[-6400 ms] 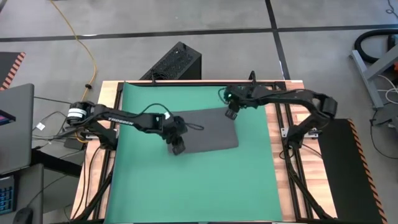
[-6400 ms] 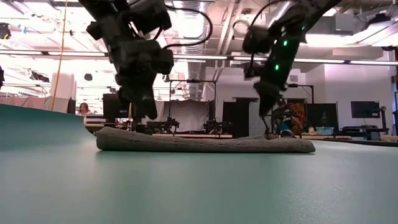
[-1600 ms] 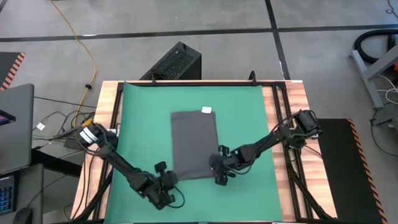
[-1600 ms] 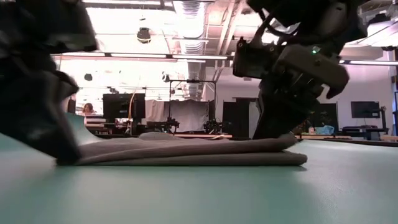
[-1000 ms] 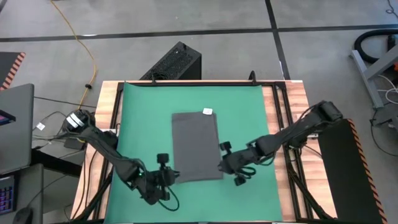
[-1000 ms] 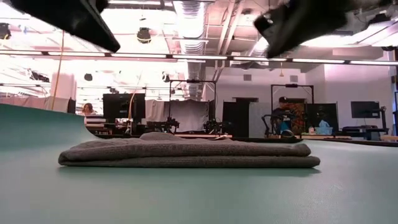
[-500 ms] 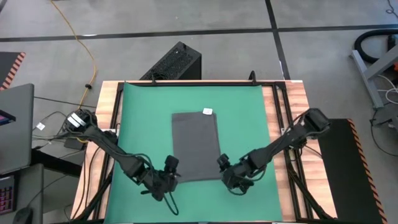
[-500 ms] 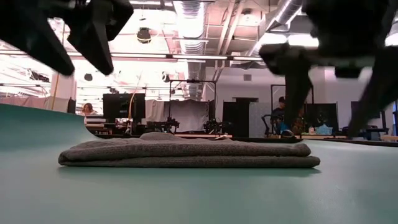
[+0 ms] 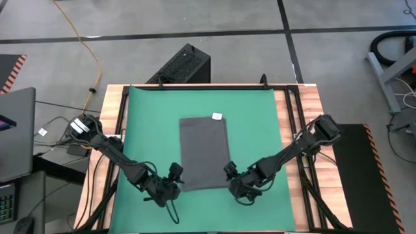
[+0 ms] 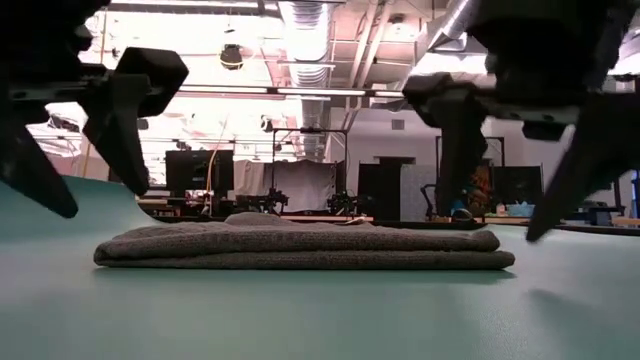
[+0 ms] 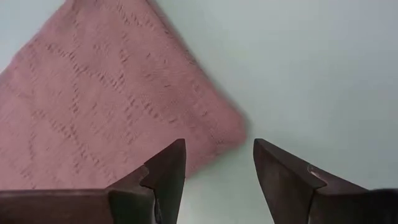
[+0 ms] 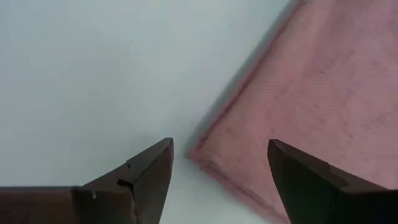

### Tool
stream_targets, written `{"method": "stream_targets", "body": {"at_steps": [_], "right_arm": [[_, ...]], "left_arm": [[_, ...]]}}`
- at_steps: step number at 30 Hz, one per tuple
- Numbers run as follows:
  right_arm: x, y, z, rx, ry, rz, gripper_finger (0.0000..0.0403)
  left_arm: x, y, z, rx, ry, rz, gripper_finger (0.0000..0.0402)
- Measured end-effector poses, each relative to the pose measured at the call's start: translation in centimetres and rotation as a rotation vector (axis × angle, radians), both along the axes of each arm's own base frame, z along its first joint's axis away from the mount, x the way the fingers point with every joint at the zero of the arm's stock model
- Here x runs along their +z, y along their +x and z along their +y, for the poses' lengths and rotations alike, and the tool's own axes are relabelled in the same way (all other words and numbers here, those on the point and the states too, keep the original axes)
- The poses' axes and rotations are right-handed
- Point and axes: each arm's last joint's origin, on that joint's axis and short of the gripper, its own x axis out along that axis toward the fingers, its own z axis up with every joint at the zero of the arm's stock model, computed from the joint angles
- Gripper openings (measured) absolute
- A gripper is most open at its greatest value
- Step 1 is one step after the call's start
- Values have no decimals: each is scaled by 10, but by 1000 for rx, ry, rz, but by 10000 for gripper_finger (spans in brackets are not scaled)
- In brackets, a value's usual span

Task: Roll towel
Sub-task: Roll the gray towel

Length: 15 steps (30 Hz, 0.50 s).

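My overhead camera looks straight down on the whole bench [image 9: 296, 140]. My low one sits at mat level, facing the room. Each wrist camera peers close past its fingers [image 11: 168, 171] at one near corner of the towel [image 9: 205, 153], which all four views share.

A robotics lab or workshop is indicated: exposed silver ceiling ducts [image 10: 300, 40], dark monitors on stands [image 10: 198, 170], a bare grey concrete floor [image 9: 195, 26] and a trailing yellow cable [image 9: 91, 49] are seen.
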Motion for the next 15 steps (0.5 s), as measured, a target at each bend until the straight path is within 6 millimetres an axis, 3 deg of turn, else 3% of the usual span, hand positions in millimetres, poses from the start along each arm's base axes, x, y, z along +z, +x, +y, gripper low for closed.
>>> {"method": "stream_targets", "body": {"at_steps": [9, 15], "right_arm": [[-26, 9, 2, 7, -12, 40, 281], [-27, 12, -4, -11, 10, 51, 281]], "left_arm": [[-15, -6, 6, -53, 0, -50, 178], [-21, -5, 14, -113, 0, -60, 178]]}}
